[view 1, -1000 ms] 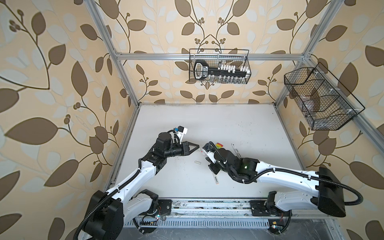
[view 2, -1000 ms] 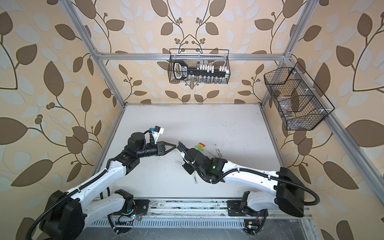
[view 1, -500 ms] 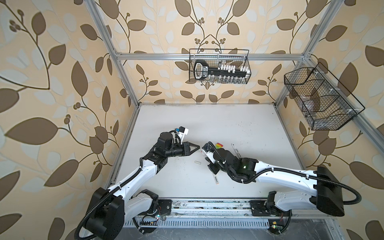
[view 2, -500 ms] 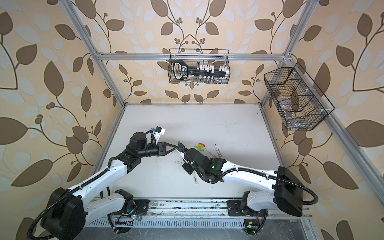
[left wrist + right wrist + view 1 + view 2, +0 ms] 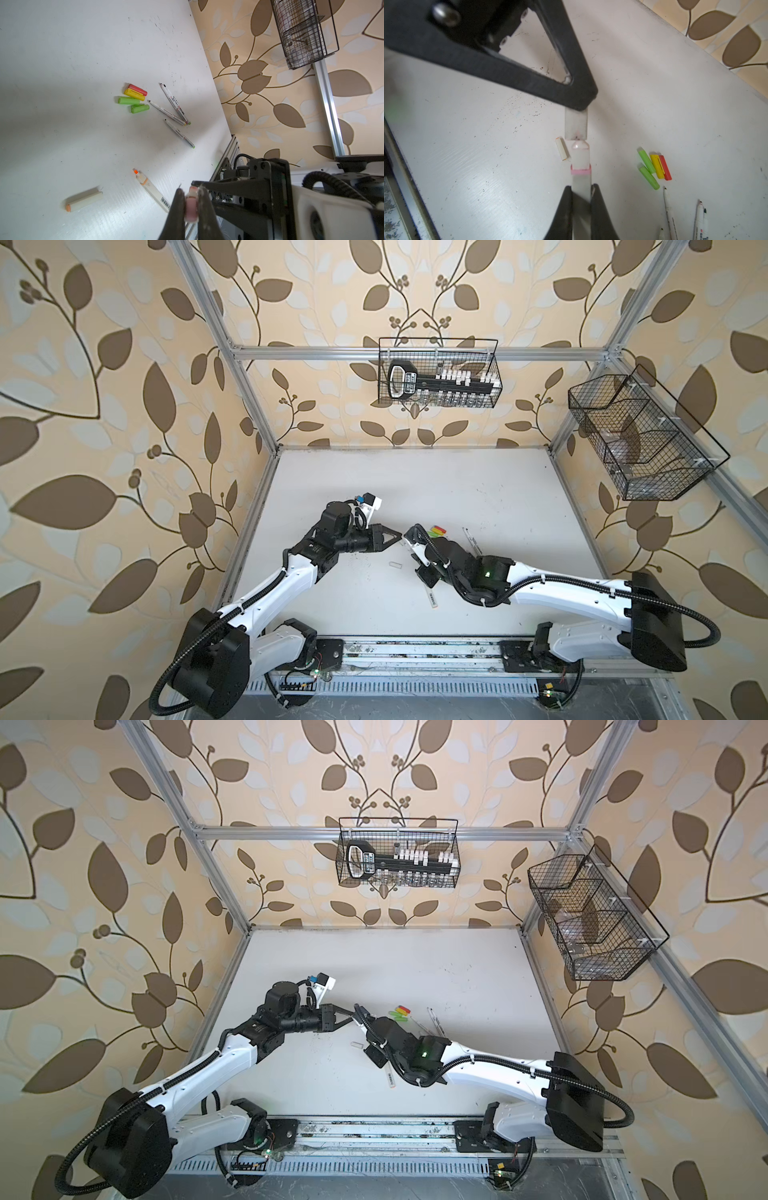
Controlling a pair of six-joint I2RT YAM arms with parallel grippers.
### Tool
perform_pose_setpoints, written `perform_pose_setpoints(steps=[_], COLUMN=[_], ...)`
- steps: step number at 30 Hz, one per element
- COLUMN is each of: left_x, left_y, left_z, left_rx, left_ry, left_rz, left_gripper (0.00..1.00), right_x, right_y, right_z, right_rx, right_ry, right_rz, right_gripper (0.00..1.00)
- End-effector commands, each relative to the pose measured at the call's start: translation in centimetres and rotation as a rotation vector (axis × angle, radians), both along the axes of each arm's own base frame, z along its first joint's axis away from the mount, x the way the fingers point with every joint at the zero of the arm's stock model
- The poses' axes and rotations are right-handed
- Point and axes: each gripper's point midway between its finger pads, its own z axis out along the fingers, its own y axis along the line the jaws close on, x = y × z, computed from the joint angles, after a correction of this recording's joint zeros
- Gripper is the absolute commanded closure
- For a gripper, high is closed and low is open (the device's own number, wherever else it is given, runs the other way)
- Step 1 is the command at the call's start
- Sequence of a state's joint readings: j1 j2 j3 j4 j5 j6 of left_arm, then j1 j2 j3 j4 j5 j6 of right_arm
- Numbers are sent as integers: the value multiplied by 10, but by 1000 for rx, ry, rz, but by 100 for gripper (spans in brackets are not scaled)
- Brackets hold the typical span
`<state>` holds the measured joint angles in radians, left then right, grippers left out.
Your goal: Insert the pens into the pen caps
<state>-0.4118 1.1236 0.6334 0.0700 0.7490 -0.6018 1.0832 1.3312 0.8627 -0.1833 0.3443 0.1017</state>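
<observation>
Centre of the right wrist view: the right gripper [image 5: 581,188] is clamped on a pale grey marker [image 5: 580,178] with a pinkish band. Its cone tip sits right at the mouth of the pale cap [image 5: 576,126], which the left gripper [image 5: 579,105] pinches from the upper left. Whether the tip is inside, I can't tell.

Low centre in the left wrist view, that cap is a blur between the closed fingers [image 5: 180,207].

Now the writing. A second marker [image 5: 152,192] lies on the table [image 5: 62,62] showing a barcode, and its far end is hidden behind a finger. At the lower right of the right wrist view, one of the thin pens [image 5: 699,224] carries dark letters, perhaps "M GEN", cut off by the frame edge. Print on the others is too small to read.

A spare pale cap [image 5: 84,199] lies lower left, and the coloured caps [image 5: 128,100], two green, one yellow and one red, cluster mid-frame.

In both top views the held pieces are too small to make out. The label on the black tool [image 5: 402,383] in the wire basket [image 5: 436,342] is illegible.
</observation>
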Motion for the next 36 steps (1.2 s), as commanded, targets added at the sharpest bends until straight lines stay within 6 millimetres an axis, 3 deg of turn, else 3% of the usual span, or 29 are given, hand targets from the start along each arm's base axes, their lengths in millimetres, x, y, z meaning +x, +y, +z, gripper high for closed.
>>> perform_pose_setpoints(steps=[1,15,26,36], left_x=[-1,-2,-1,-7], left_y=[-4,-3,-5,-11], left_z=[3,6,3,5], left_rx=[21,15,16,-23], left_ry=[-22,-37,-6,5], left_rz=[-26,-23,-23,-61], left_gripper=[100,100,100,100], right_x=[10,16,23,21], right_y=[6,16,12,19], right_z=[20,32,47,47], right_rx=[25,55,62,56], right_ry=[-61,-101,-182,-198], right_rz=[-22,-34,-97,-70], right_gripper=[88,89,89,89])
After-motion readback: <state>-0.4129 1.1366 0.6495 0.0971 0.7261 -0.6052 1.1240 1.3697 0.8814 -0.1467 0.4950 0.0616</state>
